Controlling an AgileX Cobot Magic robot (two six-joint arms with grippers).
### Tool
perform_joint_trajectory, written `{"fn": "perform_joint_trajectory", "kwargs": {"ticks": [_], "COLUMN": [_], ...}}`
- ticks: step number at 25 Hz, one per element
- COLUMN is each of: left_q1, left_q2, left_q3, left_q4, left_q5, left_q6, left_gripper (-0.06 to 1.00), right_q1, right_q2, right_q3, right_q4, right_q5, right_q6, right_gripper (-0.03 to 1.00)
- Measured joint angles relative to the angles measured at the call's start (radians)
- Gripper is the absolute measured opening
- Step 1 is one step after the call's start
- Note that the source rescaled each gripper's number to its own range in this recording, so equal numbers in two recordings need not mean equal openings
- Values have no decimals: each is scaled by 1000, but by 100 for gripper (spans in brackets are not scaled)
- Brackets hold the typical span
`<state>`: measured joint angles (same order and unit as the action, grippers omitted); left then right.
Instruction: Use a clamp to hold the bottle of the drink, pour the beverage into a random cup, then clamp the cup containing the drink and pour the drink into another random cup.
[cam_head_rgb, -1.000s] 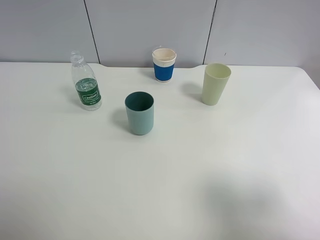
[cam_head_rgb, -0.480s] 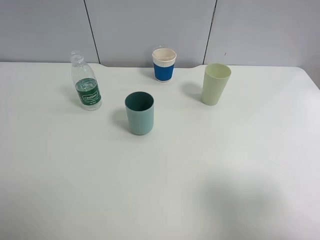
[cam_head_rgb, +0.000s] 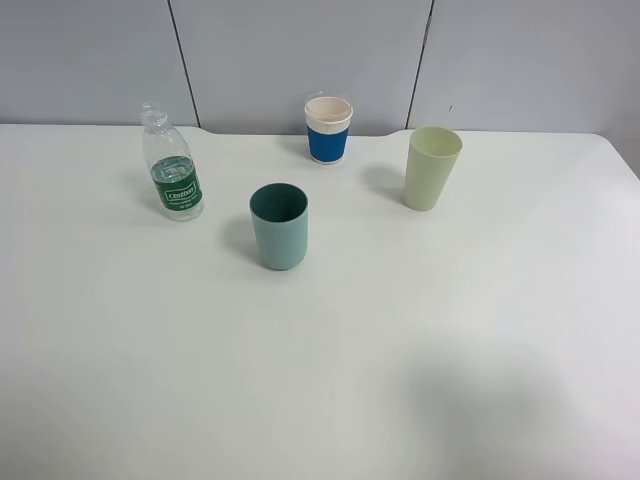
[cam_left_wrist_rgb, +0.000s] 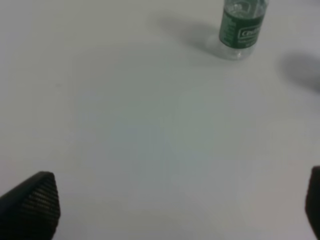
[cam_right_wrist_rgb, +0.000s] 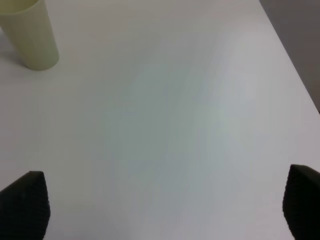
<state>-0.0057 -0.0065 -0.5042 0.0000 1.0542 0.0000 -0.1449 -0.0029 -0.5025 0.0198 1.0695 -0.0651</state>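
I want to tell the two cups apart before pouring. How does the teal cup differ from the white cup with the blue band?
The teal cup is one plain colour with a dark green inside; the white cup has a broad blue band and a cream inside. The teal cup stands nearer the camera, the white cup at the far table edge. Both stand upright and untouched.

One bottle (cam_head_rgb: 172, 172) stands on the bench (cam_head_rgb: 400, 340), far left: clear plastic with a green label. There are three cups, each of a different kind. One is a teal tumbler (cam_head_rgb: 279, 227), near the middle of the bench and nearest of the three. One is a white paper cup with a blue band (cam_head_rgb: 328, 130), at the far edge. One is a pale yellow-green tumbler (cam_head_rgb: 431, 168), to the right. That makes four upright containers in all, each standing apart from the others.
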Motion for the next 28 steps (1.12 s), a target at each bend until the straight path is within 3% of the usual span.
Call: {"fn": "perform_joint_trajectory", "kwargs": {"ticks": [28], "left_q1": [0], "left_q2": [0], "left_q3": [0], "left_q4": [0], "left_q5": [1], "left_q6": [0], "left_gripper": [100], "right_q1": [0], "right_q2": [0], "right_q3": [0], "right_q4": [0], "right_q5": [0], "right_q6": [0], "right_gripper": [77]}}
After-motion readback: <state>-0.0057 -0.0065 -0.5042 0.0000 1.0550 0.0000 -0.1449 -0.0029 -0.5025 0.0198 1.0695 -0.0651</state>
